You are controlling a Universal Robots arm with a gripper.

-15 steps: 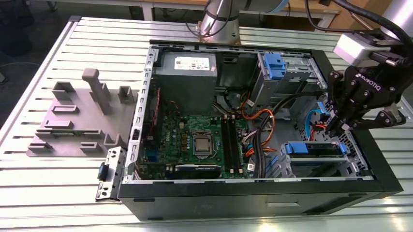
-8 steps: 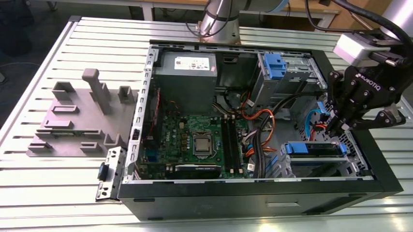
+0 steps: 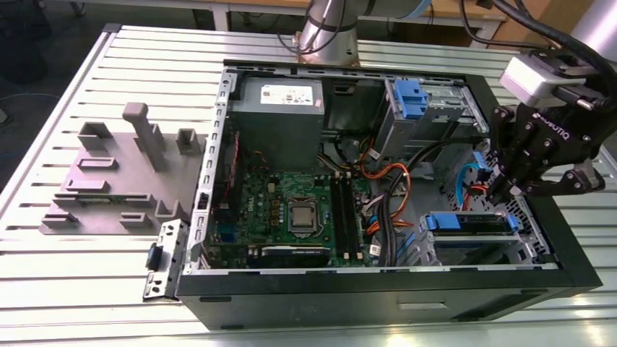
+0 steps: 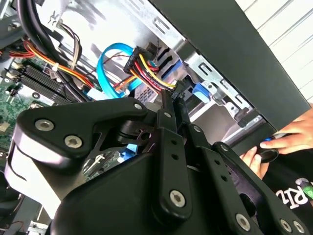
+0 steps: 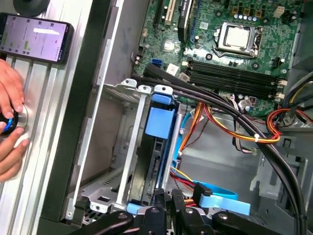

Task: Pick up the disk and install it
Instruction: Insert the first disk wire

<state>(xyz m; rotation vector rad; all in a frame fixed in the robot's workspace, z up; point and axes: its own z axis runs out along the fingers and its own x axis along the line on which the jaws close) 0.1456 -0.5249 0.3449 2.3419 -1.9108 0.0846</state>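
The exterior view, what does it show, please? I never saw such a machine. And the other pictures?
It shows a robot arm on a metal table, reaching over an open computer case. The tool at the arm's end hangs above the case's corner at the exterior view's right. Both wrist views come from cameras riding on the arm, looking past the tool into the case. There the disk, in its blue frame, stands in a metal cage, close to the tool; whether gripped, I cannot tell. Outside the case, a person's hand rests near a phone.
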